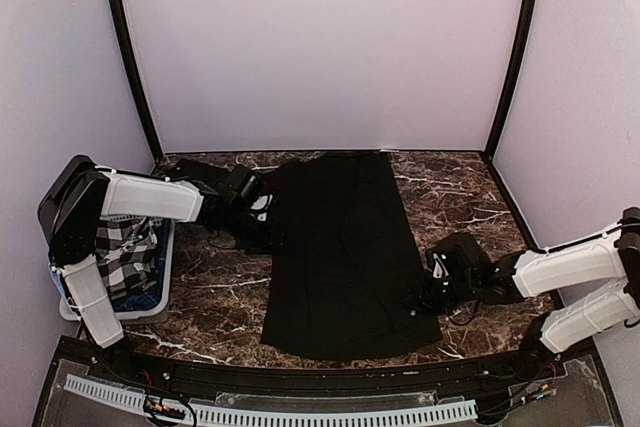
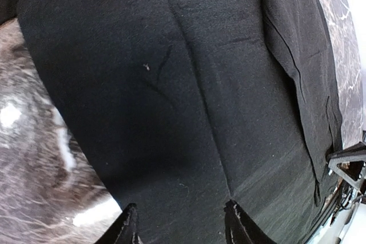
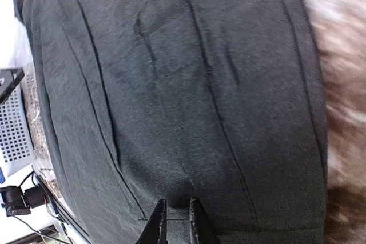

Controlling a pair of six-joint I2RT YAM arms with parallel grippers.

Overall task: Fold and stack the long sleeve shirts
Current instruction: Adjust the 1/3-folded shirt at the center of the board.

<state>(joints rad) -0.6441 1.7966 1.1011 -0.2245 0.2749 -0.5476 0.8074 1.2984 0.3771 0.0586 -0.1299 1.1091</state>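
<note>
Right of the white basket (image 1: 163, 277), the black long sleeve shirt (image 1: 345, 257) lies flat on the marble table (image 1: 220, 282). The left gripper (image 2: 180, 221), at the shirt's basket side, has its jaws apart; the right gripper (image 3: 174, 221), on the side away from the basket, is slightly open over the cloth. Best to close both on its edge first, then lift both level

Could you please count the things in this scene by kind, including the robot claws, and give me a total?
black shirt, spread on the table: 1
checked cloth, black and white, in the basket: 1
basket: 1
claws, that is the left claw and the right claw: 2
Total: 5
</note>
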